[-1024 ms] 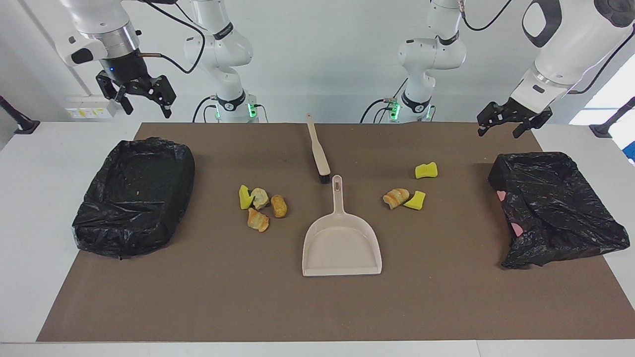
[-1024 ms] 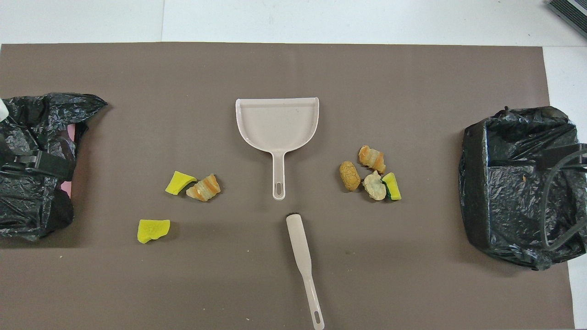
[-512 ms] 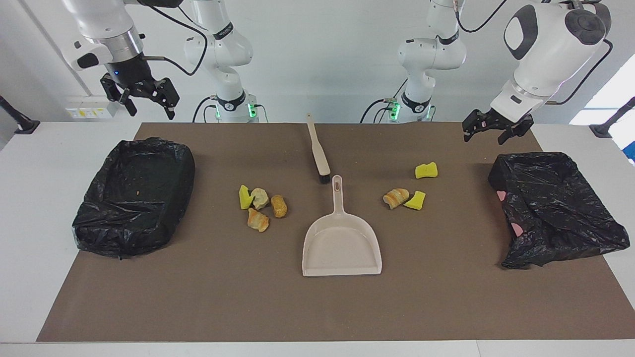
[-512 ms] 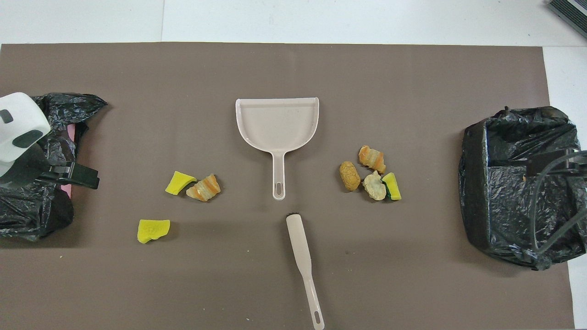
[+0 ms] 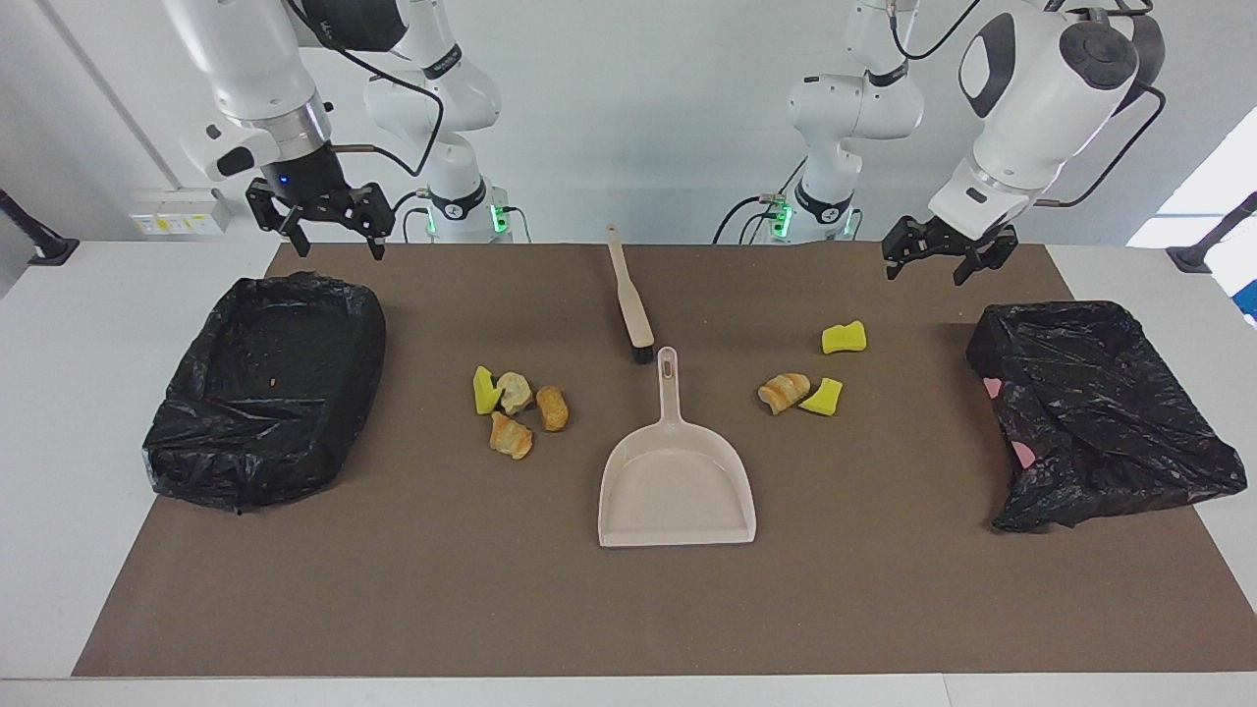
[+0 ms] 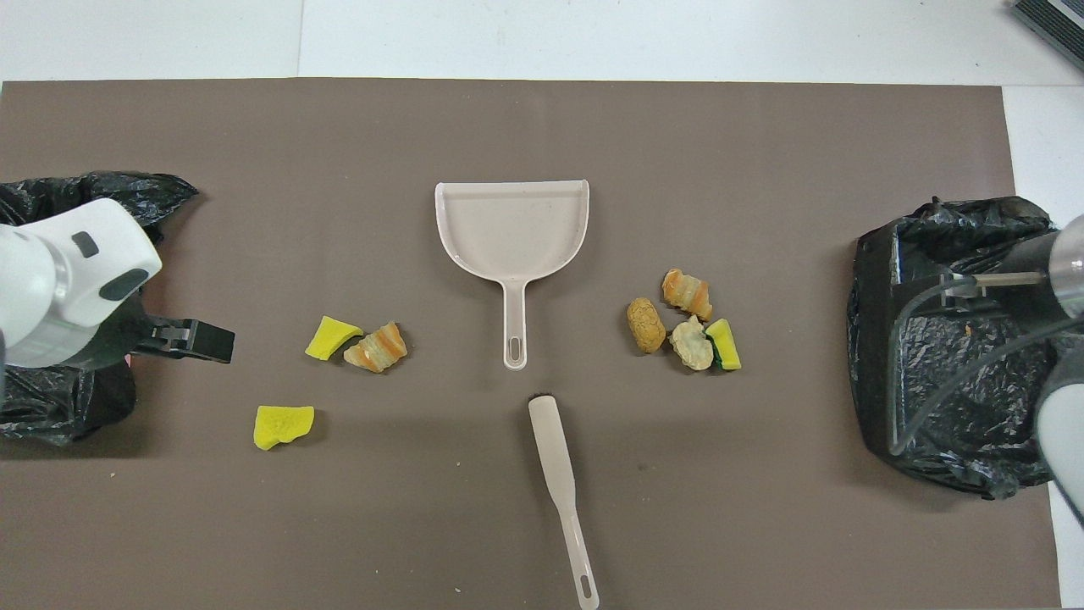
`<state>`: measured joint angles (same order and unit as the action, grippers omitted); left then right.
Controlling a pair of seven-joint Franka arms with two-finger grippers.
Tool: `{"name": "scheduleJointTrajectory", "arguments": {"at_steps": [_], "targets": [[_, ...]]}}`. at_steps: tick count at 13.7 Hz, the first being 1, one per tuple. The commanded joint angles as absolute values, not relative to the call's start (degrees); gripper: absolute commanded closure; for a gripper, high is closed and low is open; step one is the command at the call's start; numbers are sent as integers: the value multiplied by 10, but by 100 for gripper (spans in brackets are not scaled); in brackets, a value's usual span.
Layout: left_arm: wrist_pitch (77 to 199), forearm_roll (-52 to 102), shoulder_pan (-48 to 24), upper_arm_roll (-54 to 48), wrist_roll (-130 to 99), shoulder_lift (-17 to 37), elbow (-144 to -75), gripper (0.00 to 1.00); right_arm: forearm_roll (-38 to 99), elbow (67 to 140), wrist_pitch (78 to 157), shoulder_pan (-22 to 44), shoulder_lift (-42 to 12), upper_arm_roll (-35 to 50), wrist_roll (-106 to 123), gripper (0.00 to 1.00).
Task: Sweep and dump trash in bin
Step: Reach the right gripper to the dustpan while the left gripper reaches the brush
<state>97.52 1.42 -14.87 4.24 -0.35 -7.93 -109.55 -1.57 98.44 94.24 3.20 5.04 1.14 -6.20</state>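
Note:
The trash lies in two groups on the brown mat (image 5: 628, 609). Several scraps (image 5: 516, 407) (image 6: 686, 322) cluster toward the right arm's end. A bread piece (image 5: 784, 391), a sponge chunk (image 5: 821, 397) and a lone sponge chunk (image 5: 844, 338) (image 6: 283, 424) lie toward the left arm's end. Between the groups sits the beige dustpan (image 5: 678, 481) (image 6: 512, 229), handle toward the robots, with the beige brush (image 5: 628, 299) (image 6: 559, 474) nearer the robots. My left gripper (image 5: 923, 272) (image 6: 190, 339) hangs open over the mat beside the crumpled bin. My right gripper (image 5: 336, 245) hangs open over the other bin's rim toward the mat's middle.
A black-bag-lined bin (image 5: 265, 393) (image 6: 957, 339) stands at the right arm's end of the mat. At the left arm's end sits a second bin (image 5: 1090, 412) (image 6: 51, 212), its black bag crumpled and pink showing beneath. White table (image 5: 69, 324) surrounds the mat.
Both arms have swung in toward the table's middle. The left gripper moved off the crumpled bin to over the mat. The right gripper came lower. Both stay open; nothing on the mat moved.

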Motion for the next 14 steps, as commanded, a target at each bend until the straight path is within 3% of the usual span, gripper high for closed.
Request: {"name": "scheduleJointTrajectory", "arguments": {"at_steps": [1, 5, 10, 14], "targets": [[1046, 13, -200, 48, -19, -124, -1197, 0, -7, 967, 969, 66, 14, 13, -100, 0], [1102, 14, -273, 48, -66, -121, -1283, 0, 40, 869, 965, 89, -105, 15, -165, 0], [1252, 14, -390, 48, -176, -100, -1392, 0, 41, 749, 998, 182, -250, 15, -270, 0], [1297, 32, -502, 48, -297, -86, -1396, 0, 44, 733, 1032, 215, -301, 25, -294, 0]]}}
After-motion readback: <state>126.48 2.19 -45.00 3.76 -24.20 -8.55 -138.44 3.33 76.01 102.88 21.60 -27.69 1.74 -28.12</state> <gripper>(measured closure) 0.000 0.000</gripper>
